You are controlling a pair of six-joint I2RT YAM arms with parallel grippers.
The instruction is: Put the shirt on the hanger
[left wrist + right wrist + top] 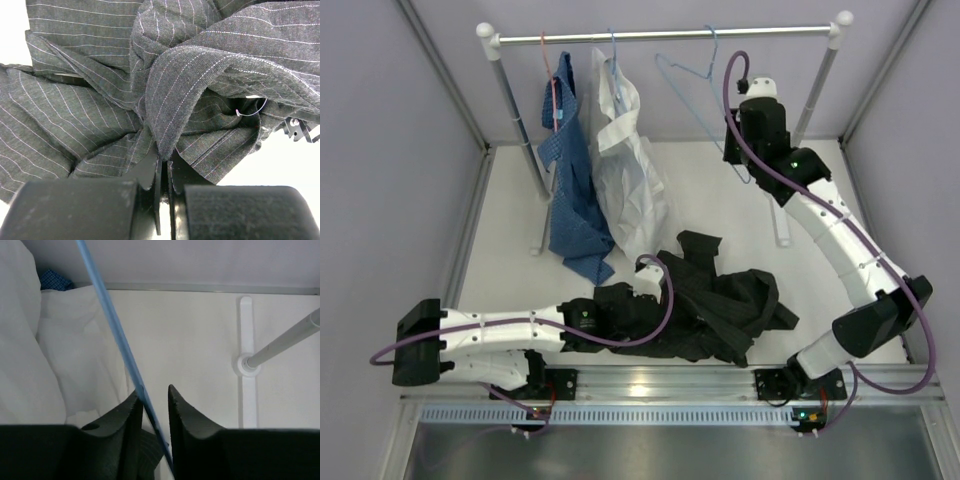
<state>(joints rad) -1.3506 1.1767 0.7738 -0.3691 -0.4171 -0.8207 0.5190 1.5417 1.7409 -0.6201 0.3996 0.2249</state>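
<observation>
The black pinstriped shirt [720,300] lies crumpled on the table near the front edge. My left gripper [165,161] is shut on a fold of the shirt [170,100], with the cloth pinched between its tips. The light-blue wire hanger [661,60] hangs bare from the rail at the back. My right gripper [154,395] is up at its lower side. The hanger wire [110,315] runs slantwise between the jaws and touches the left finger [131,407]. A gap wider than the wire still shows between the jaws.
A metal rail [620,37] on two posts spans the back. A blue patterned shirt [570,190] and a white shirt [625,170] hang from it on their own hangers, left of the bare one. The rack's right post and foot [245,365] stand just behind my right gripper.
</observation>
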